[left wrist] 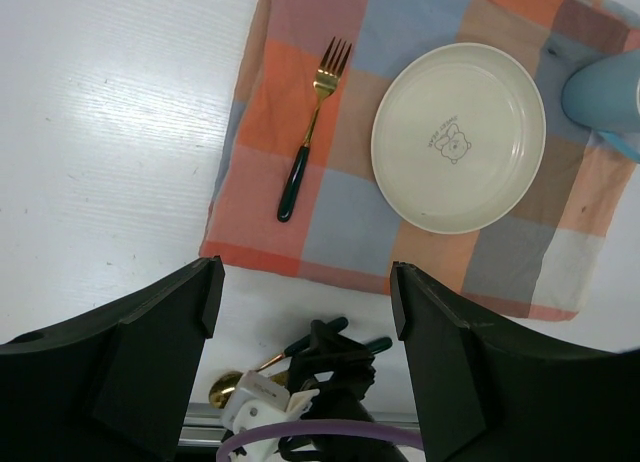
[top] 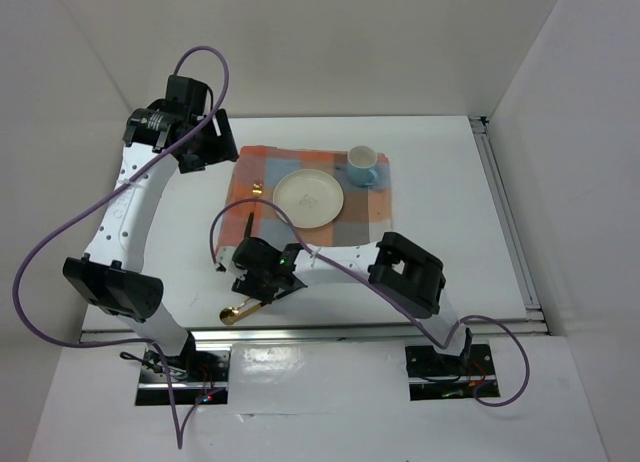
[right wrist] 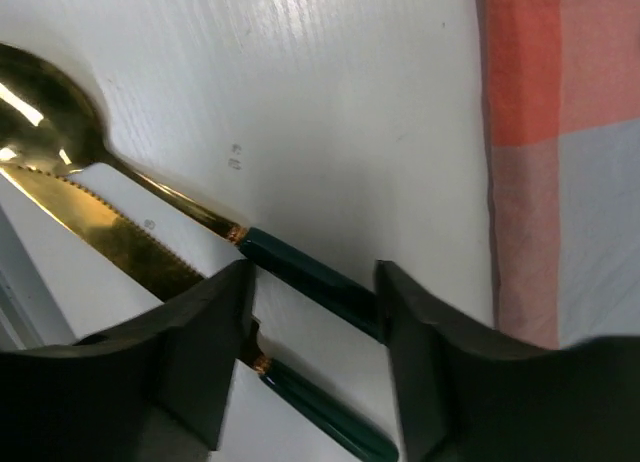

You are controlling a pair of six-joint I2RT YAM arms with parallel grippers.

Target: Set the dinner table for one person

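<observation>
My right gripper hangs low over the white dinner table near its front edge, open, its jaws straddling the dark green handle of a gold spoon. A gold serrated knife with the same green handle lies right beside the spoon. From above, the spoon's bowl pokes out under the right gripper. My left gripper is open and empty, held high over the mat's left side. A gold fork, a cream plate and a blue cup rest on the checked mat.
The checked mat lies at the table's middle, with the plate and cup on it. A metal rail runs along the right edge and another along the front. White walls enclose the table.
</observation>
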